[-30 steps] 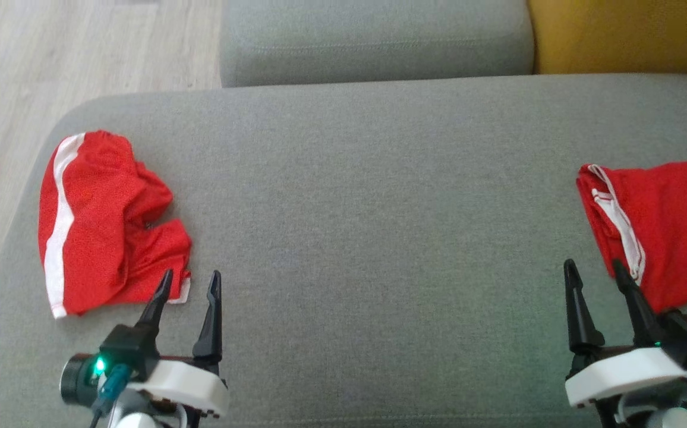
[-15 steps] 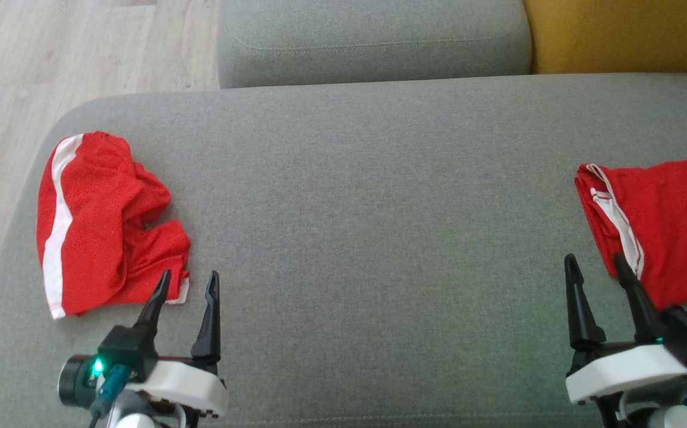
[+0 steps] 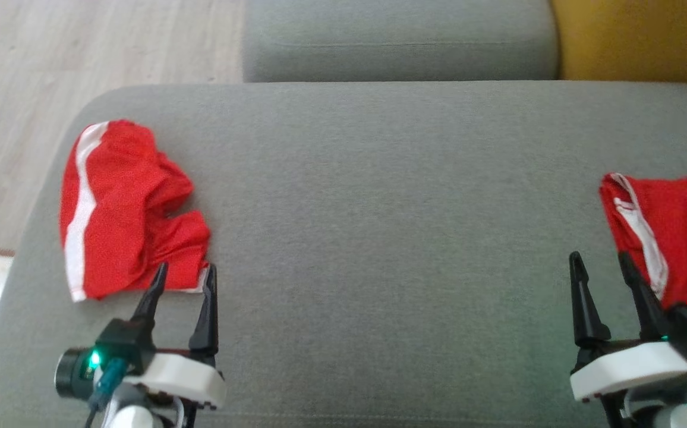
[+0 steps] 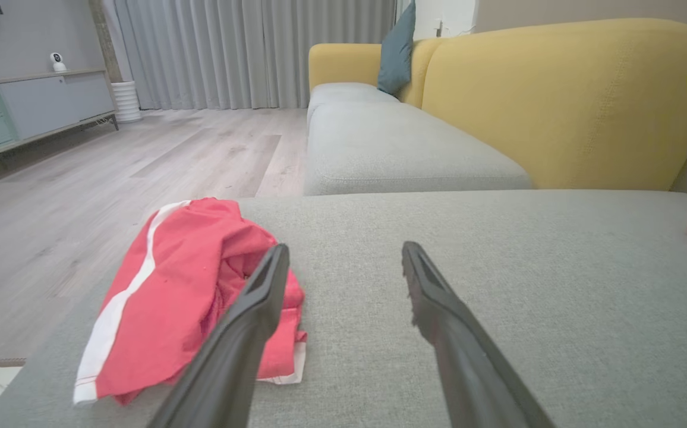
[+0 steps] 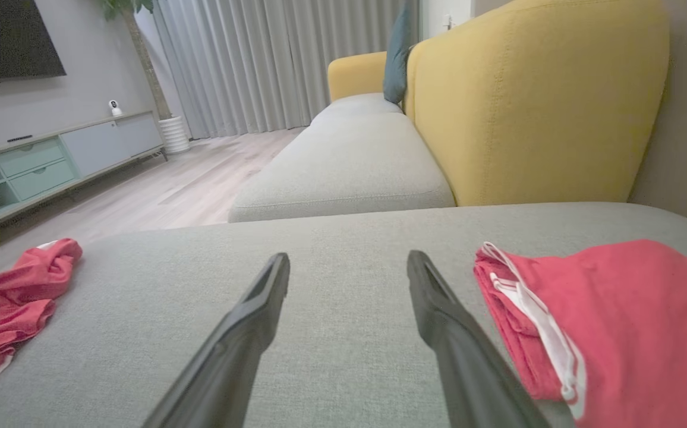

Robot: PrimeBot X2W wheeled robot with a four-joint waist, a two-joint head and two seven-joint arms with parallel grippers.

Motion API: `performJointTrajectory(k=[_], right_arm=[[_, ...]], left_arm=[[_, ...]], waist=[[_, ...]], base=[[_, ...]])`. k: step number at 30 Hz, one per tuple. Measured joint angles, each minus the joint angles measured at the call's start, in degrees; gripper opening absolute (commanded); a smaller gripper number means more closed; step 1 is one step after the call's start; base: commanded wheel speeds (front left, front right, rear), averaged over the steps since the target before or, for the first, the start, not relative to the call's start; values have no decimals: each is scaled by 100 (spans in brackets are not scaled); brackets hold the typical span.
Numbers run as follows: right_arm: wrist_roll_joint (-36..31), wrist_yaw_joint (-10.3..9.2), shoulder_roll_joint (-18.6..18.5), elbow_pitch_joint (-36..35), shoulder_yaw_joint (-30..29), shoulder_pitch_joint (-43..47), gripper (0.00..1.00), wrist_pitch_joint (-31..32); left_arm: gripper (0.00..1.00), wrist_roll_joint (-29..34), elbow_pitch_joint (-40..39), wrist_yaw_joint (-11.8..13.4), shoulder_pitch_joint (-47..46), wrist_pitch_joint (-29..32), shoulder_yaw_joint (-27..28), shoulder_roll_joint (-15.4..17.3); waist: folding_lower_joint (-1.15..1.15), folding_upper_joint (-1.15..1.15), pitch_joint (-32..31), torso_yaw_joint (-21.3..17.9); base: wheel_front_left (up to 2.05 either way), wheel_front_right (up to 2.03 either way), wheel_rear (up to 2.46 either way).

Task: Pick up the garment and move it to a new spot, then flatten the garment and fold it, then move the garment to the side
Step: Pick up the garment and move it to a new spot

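At lower left of the head view, left gripper (image 3: 186,270): jaws spread, holding nothing, tips by the near edge of the crumpled red garment (image 3: 123,208), which lies at the left end of the grey seat (image 3: 379,196). Lower right, right gripper (image 3: 599,258): jaws spread, holding nothing, just beside a folded red cloth (image 3: 682,232). Upper left: wood floor (image 3: 82,47). Upper right: yellow backrest (image 3: 640,35).
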Motion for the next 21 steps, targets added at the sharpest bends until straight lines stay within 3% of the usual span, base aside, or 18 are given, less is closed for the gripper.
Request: performJointTrajectory(k=[15,21], right_arm=[[-53,0,1,-302,319,-53,100,196],[-111,0,1,-364,344,-89,100,252]], left_arm=[[100,-10,-115,41,-281,0,294,12],[100,-10,-156,37,-280,0,341,10]], waist=[[0,0,91,1352],[0,0,177,1614]], base=[[0,0,0],[0,0,0]])
